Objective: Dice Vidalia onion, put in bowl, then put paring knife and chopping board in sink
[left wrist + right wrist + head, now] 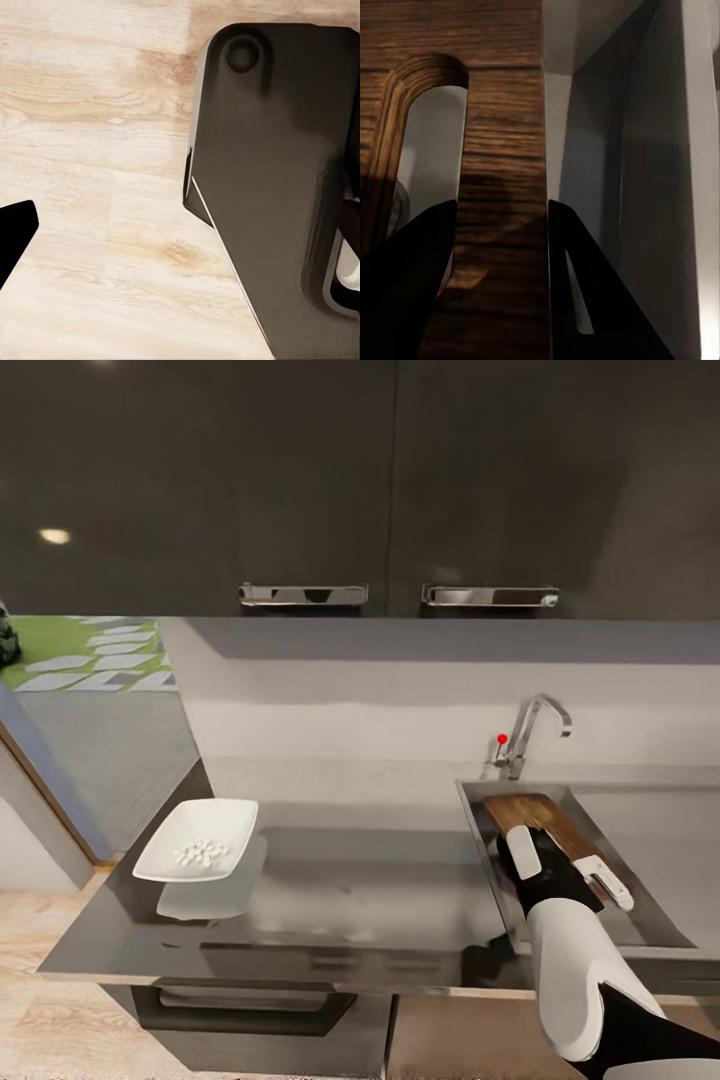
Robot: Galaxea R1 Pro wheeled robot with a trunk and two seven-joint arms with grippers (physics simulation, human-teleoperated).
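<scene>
- Far left, head view: the bowl (197, 841), a white square dish, sits near the left end of the grey tabletop (370, 890); small white diced pieces (201, 852) lie in its middle.
- Centre, head view: the tabletop between bowl and sink is a glossy slab that mirrors the bowl and the wall cupboards.
- Right, head view: the sink (655, 915) is recessed in the tabletop, with the chrome tap (533, 732) and its red knob (502, 739) at the back edge.
- The chopping board (541, 816) lies inside the sink, running from the tap end toward the front; its near part is covered by the right arm.
- The right arm reaches from the lower right edge up into the basin, forearm white, wrist black; the right tool (499, 247) is down at the board.
- Right wrist view adds detail: two dark fingers (585, 292) straddle the board's edge beside the slot-shaped handle hole (431, 142), the wood passing between them, so the tool grasps the chopping board (502, 112). The grey sink wall (652, 150) rises beside it.
- A small red speck shows by one finger; what it is cannot be made out.
- Left wrist view: pale wooden floor (90, 150), a dark part of the robot's body (277, 172), and two black fingertips (13, 232) of the left tool, one at each side edge of the frame; it is released.
</scene>
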